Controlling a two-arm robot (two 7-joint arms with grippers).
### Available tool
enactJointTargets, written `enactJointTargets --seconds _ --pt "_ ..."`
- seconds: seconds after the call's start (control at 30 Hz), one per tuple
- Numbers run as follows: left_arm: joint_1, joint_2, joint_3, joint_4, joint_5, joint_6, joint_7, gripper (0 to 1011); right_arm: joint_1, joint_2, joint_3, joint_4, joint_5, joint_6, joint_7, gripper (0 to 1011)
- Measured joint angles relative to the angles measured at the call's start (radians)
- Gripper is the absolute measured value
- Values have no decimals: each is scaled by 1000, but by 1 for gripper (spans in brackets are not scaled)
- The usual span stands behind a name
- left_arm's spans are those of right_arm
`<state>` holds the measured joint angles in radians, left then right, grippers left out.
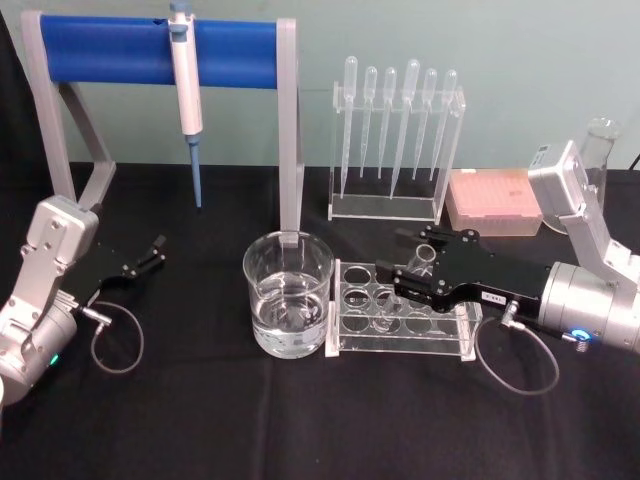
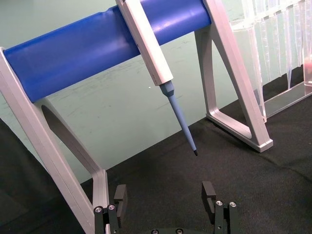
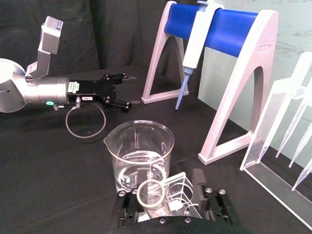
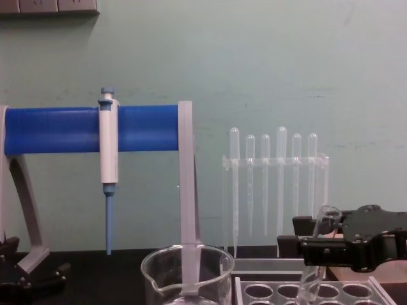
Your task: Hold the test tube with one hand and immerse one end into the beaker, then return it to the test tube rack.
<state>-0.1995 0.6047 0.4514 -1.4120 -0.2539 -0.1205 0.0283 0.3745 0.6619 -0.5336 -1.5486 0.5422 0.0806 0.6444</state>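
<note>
Test tube (image 1: 420, 262), right of frame centre, standing tilted in the clear rack (image 1: 400, 322) just right of the beaker (image 1: 288, 293), right pincer (image 1: 412, 264) opening around its upper part; risk: glass snagging a rack hole on lifting; left pincer (image 1: 152, 252) open, idle at left.

Head above, chest low (shared beaker (image 1: 288, 296))

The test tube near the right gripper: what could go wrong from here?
1. The right gripper has its fingers around the test tube, which stands tilted in the rack; lifting it may catch the rack.
2. The beaker holds liquid beside the rack; a sideways swing could knock it.

The left gripper is parked, open.
</note>
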Motion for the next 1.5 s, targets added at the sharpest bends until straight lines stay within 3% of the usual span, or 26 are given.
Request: enactJointTargets --seconds 0.1,0.2,0.43,0.53,0.6,0.67,0.77,0.9,1.03,1.2,1.5 --pt "0 0 0 0 0 0 0 1000 -5 0 11 -14 5 -3 -4 626" --pt "0 0 0 0 0 0 0 1000 -24 3 44 -59 21 -16 -24 751" --pt "0 0 0 0 0 0 0 1000 -63 4 111 -128 51 -38 -78 929" --pt "0 0 0 0 0 0 0 1000 -104 -11 167 -164 62 -49 -158 1003" --pt "0 0 0 0 0 0 0 1000 -135 -32 201 -172 57 -54 -232 1002" --pt "0 0 0 0 0 0 0 1000 -146 -41 212 -172 53 -56 -264 1002" --pt "0 0 0 0 0 0 0 1000 -190 -87 258 -152 7 -76 -402 1003" --pt "0 0 0 0 0 0 0 1000 -218 -125 287 -105 -55 -95 -521 1003" --pt "0 0 0 0 0 0 0 1000 -231 -156 303 -49 -105 -105 -593 1002" --pt "0 0 0 0 0 0 0 1000 -233 -176 308 -8 -136 -105 -621 1003" --pt "0 0 0 0 0 0 0 1000 -234 -191 316 13 -140 -106 -602 1003"
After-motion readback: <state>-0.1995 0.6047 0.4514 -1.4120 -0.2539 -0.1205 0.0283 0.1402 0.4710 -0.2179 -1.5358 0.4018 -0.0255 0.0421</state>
